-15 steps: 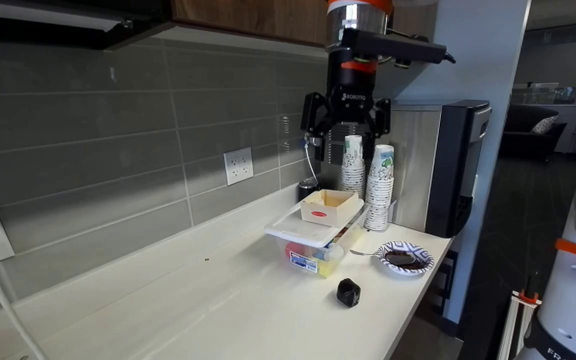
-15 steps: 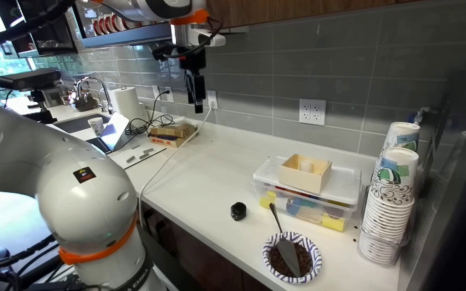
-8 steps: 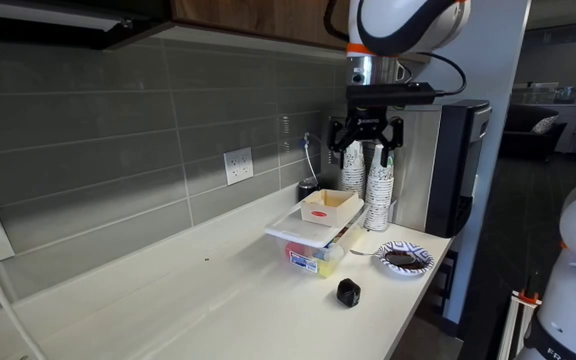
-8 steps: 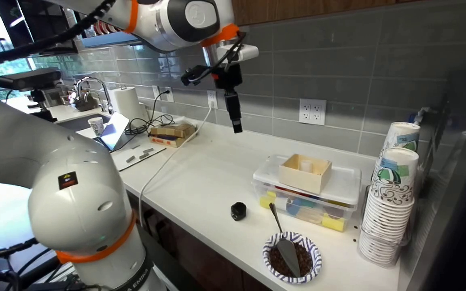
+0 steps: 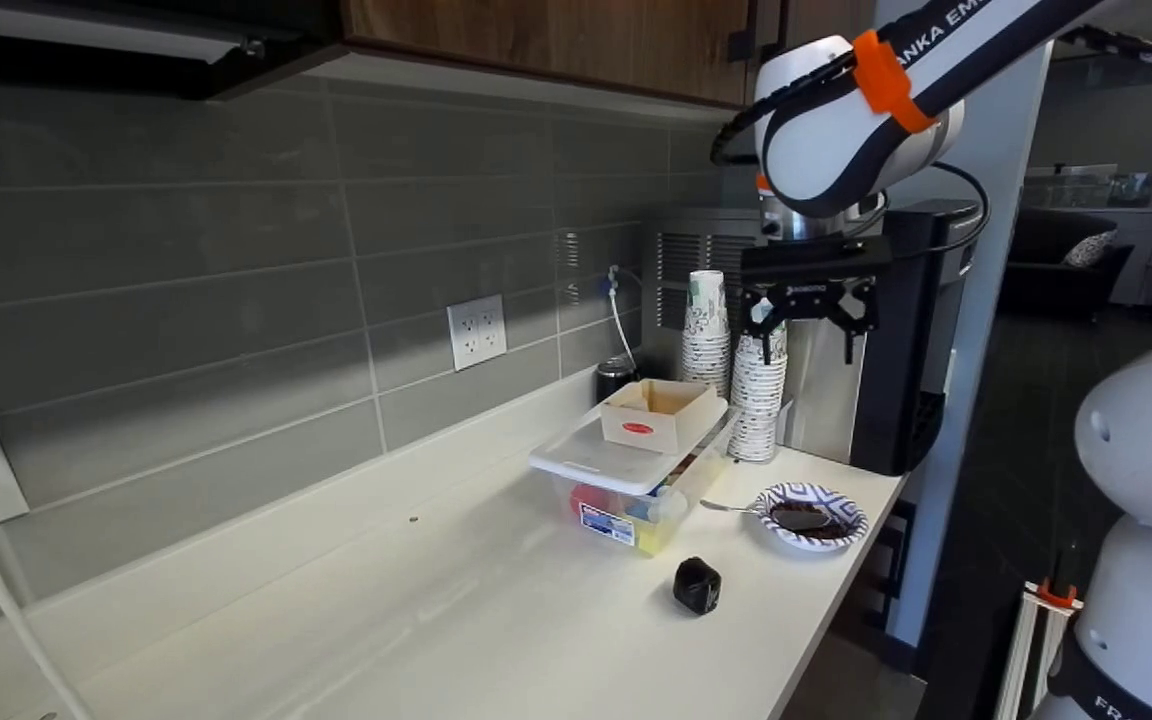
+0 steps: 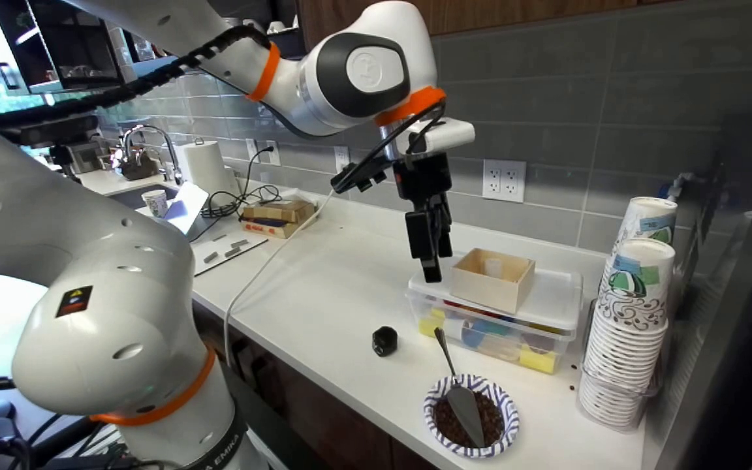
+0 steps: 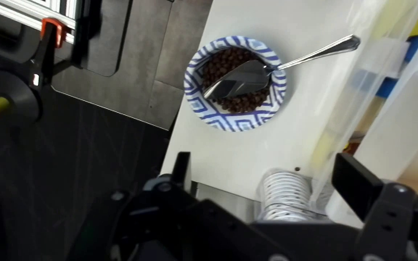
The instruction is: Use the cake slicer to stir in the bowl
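Metal cake slicer [image 7: 250, 78] is resting in a bowl [image 7: 245, 125] below the empty, wide-spread gripper [image 5: 807, 357], plastic box [image 6: 553, 295] sitting nearby.

Datum, in an exterior view: round blue-and-white paper bowl [image 6: 510, 418] | in bowl: small brown pellets [image 6: 491, 418] under silver metal cake slicer [image 6: 466, 412], handle [image 6: 446, 352] crossing bowl edge | behind left: small black faceted object [image 6: 384, 341] | behind: clear rectangular plastic bin [image 6: 557, 290], square pale wooden box [image 6: 484, 290] atop it | right: tall white paper cup stacks [image 6: 634, 320]
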